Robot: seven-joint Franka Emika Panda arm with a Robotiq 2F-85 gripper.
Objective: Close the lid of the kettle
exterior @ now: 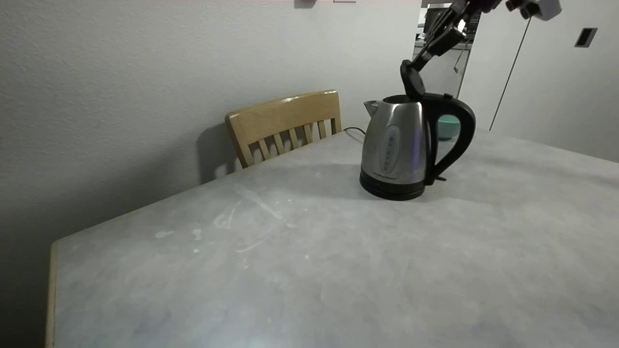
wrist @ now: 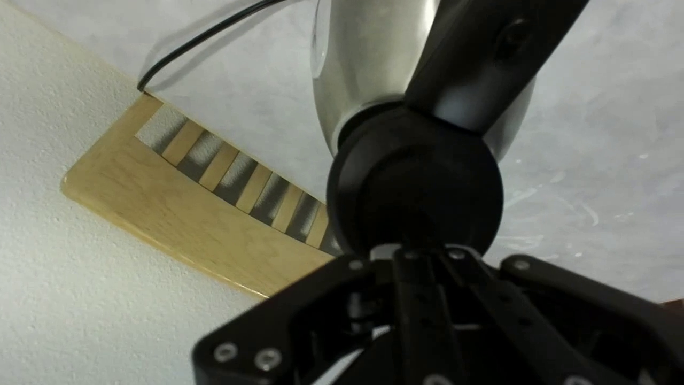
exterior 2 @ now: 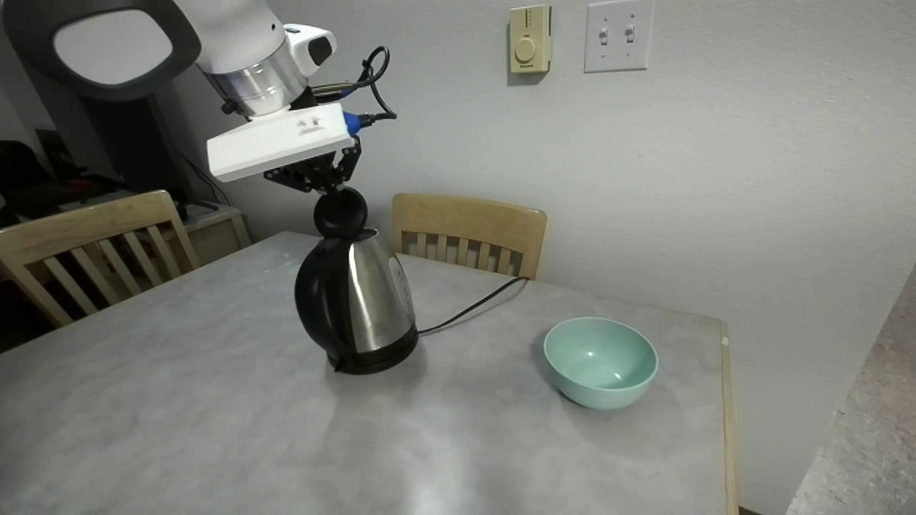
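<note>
Tool [exterior: 419, 64] closed, empty, against the raised lid [exterior: 412, 81]; kettle [exterior: 404, 140] lettering [exterior: 385, 176] unreadably small.

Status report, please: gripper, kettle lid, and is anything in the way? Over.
Gripper shut, by top of lid, contact unclear. Lid raised, kettle upright. Nothing seen in lid's path; bowl stands apart.

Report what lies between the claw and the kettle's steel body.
The raised black lid: in both exterior views it stands between the claw above and the steel body below.
</note>
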